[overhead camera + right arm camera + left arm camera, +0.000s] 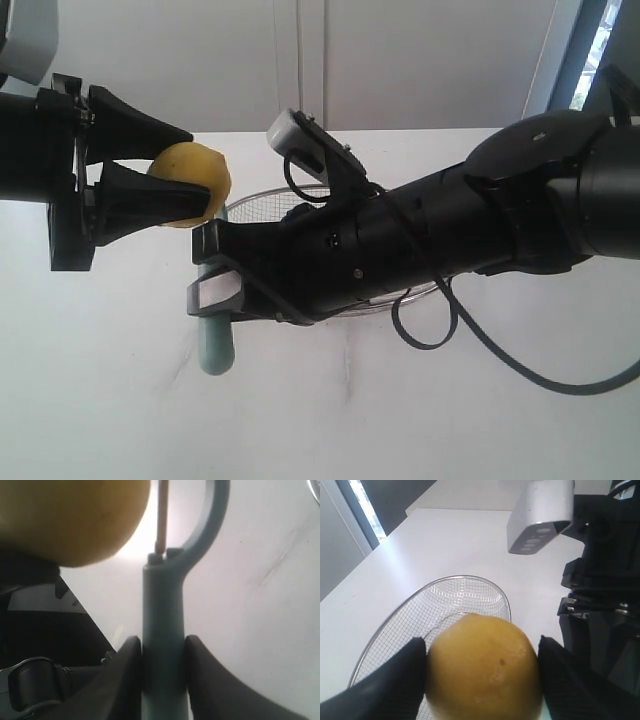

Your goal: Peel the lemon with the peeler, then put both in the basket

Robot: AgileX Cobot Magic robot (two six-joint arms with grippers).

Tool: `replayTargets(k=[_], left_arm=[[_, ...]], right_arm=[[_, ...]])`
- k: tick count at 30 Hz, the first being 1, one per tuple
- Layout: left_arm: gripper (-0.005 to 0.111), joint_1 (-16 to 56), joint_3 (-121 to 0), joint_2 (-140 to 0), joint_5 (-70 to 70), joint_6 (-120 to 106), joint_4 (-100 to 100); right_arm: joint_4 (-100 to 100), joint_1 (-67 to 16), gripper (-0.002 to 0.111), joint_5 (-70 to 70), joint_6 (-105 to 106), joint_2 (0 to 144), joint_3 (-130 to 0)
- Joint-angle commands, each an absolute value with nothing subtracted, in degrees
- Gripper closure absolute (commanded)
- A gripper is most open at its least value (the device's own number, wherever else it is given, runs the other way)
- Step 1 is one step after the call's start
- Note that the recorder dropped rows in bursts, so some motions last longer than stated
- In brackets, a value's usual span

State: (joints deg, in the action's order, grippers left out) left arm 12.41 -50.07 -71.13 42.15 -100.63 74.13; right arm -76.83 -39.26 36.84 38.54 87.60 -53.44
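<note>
While L tool (203, 175) grips lemon (482, 675), R tool (162, 645) clamps peeler (215, 350), its arm (450, 230) prob. hiding most of basket (465, 578).

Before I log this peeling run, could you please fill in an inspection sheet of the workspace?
Surface: white table, faint marks.
Job's things: lemon held aloft, skin unbroken where seen; peeler, its head close to it; basket on the table, visible part empty.
Clutter: nothing seen.
Hands: left hand shut on the lemon; right hand shut on the peeler handle.
Cables: black cable loops under the right arm.
Surroundings: white wall, window strip.
</note>
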Motion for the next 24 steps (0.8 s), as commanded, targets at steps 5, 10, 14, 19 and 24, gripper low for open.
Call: replayTargets(k=[5, 10, 14, 19, 24], left_arm=[[0.107, 12.72, -49.82, -70.44, 43.08, -100.78, 75.80], [0.107, 12.72, -49.82, -70.44, 43.08, -100.78, 75.80], [0.107, 12.72, -49.82, -70.44, 43.08, -100.78, 75.80], [0.107, 12.72, -49.82, -70.44, 43.08, -100.78, 75.80], [0.107, 12.72, -49.82, -70.44, 43.08, -100.78, 75.80]], right_arm=[[-77.54, -39.34, 0.108, 36.09, 38.63, 87.52, -53.22], [-77.54, -39.34, 0.108, 35.58, 38.63, 87.52, -53.22], [-77.54, -39.34, 0.108, 35.45, 38.63, 87.40, -53.22], [-77.54, -39.34, 0.108, 35.09, 38.63, 87.40, -53.22], [-77.43, -39.34, 0.108, 34.40, 38.63, 87.40, -53.22]])
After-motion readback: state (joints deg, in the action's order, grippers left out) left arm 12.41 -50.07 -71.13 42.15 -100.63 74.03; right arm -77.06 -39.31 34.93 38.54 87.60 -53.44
